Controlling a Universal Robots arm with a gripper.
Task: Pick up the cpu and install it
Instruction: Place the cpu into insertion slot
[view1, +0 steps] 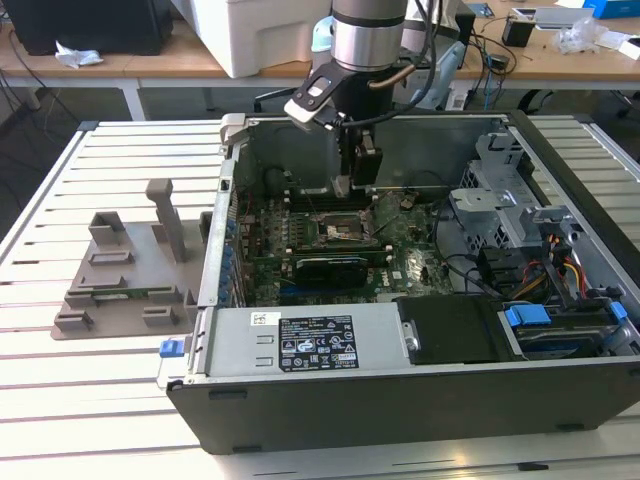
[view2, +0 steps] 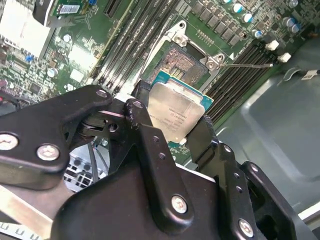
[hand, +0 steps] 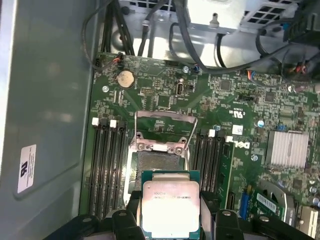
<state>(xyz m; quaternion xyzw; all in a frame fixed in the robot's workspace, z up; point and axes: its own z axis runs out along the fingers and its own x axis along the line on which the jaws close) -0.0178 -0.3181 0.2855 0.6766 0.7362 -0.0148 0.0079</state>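
Where the cpu (hand: 169, 207) sits: pinched in the gripper (hand: 169, 216), raised just beside the socket (hand: 156, 167) and covering that socket's near edge in the first wrist view (metal lid up, and it looks level to me).
Fingers (view2: 150, 145): closed on two opposite edges of the chip, with the silver top bare between them.
Socket: open, with its hinged metal frame (hand: 165, 122) swung up on the side away from the chip; memory slots (hand: 107, 165) flank the socket on both sides.
Arm: reaches straight down into the computer case (view1: 420, 390), ending just above the socket in the exterior view.
Handling, as I judge it: light, thin and stiff, with a slick metal top. The edges are the right place to grip it, as now. The underside contacts and the socket's pins are likely the fragile part, so a tilt or scrape on setting down could do harm.
Task standing: lifted, not seated in the socket.
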